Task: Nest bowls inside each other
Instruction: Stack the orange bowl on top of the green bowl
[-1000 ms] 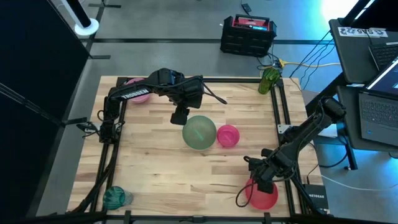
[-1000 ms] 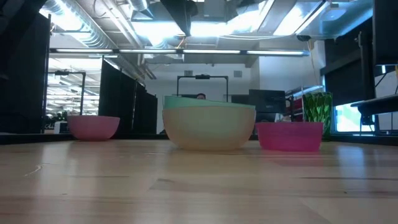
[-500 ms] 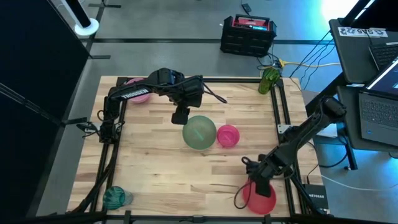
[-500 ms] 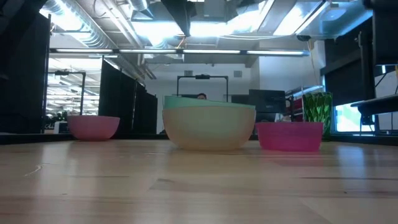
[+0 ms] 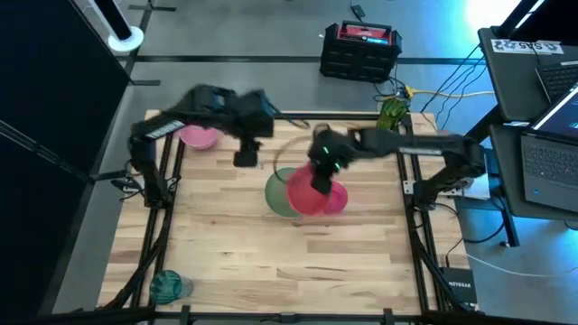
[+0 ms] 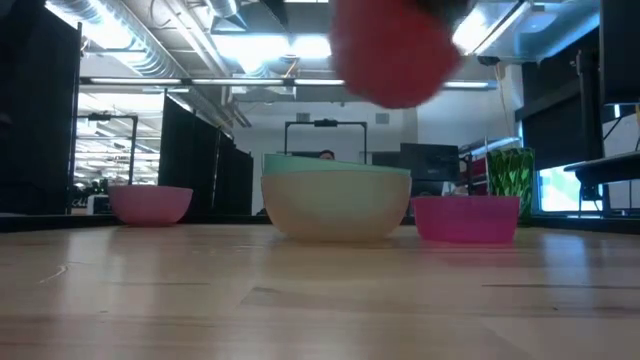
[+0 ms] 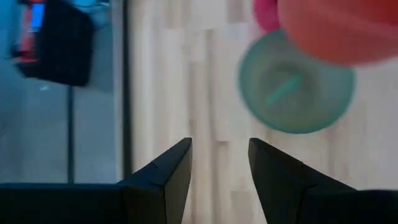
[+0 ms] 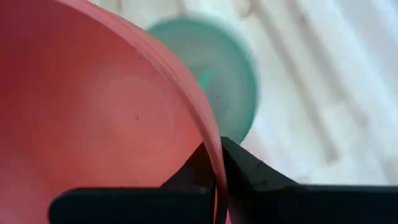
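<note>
My right gripper [image 5: 318,181] is shut on a red bowl [image 5: 305,199], which it holds in the air over the middle of the table. Below it a green bowl [image 5: 276,191] sits inside a pale peach bowl [image 6: 335,210]. A magenta bowl [image 5: 341,200] stands just right of them. My left gripper [image 7: 219,155] hangs open above the table, left of and beyond the green bowl [image 7: 295,87]. A pink bowl [image 5: 199,137] rests at the far left and a teal one [image 5: 167,286] at the near left corner. My right gripper pinches the red bowl's rim [image 8: 210,146], one finger inside the bowl and one outside. The fingers slant down from the table's right side. The bowl hangs tilted below them, lifted clear, high above the green bowl [image 8: 221,71].
A green ribbed object [image 5: 391,116] stands at the far right corner of the table. Dark frame rails [image 5: 408,226] run along the left and right edges. Bare wood fills the near half of the table.
My right gripper has lifted the red bowl off the near right corner and swung it fast up and toward the table's middle, over the green bowl. My left gripper has risen and drawn back toward the far left, still open.
</note>
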Controlling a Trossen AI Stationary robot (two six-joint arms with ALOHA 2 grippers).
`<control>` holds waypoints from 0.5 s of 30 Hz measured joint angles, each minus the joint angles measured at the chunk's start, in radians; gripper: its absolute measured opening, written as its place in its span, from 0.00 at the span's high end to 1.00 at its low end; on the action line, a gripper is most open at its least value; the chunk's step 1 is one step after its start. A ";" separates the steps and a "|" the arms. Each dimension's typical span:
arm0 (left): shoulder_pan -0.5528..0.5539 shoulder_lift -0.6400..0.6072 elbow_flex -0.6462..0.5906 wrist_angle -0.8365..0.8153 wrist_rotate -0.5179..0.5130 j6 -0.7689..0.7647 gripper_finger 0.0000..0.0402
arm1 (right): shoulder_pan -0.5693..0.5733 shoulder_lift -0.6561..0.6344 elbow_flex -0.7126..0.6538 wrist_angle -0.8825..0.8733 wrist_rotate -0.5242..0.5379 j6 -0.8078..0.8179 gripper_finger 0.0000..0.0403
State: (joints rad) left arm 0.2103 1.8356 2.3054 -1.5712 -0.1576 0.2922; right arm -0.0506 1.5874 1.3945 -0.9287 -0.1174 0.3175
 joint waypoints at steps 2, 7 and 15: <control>0.029 -0.028 -0.002 0.000 -0.008 -0.007 0.64 | -0.030 0.073 0.073 -0.035 -0.017 -0.043 1.00; 0.101 -0.099 -0.007 0.000 -0.028 -0.026 0.64 | -0.105 0.257 0.255 -0.123 -0.060 -0.151 1.00; 0.179 -0.166 -0.011 0.000 -0.046 -0.030 0.64 | -0.177 0.477 0.419 -0.205 -0.104 -0.274 1.00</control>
State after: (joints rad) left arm 0.3894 1.6699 2.2944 -1.5714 -0.2035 0.2621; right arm -0.2276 2.0647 1.8136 -1.1342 -0.2214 0.0435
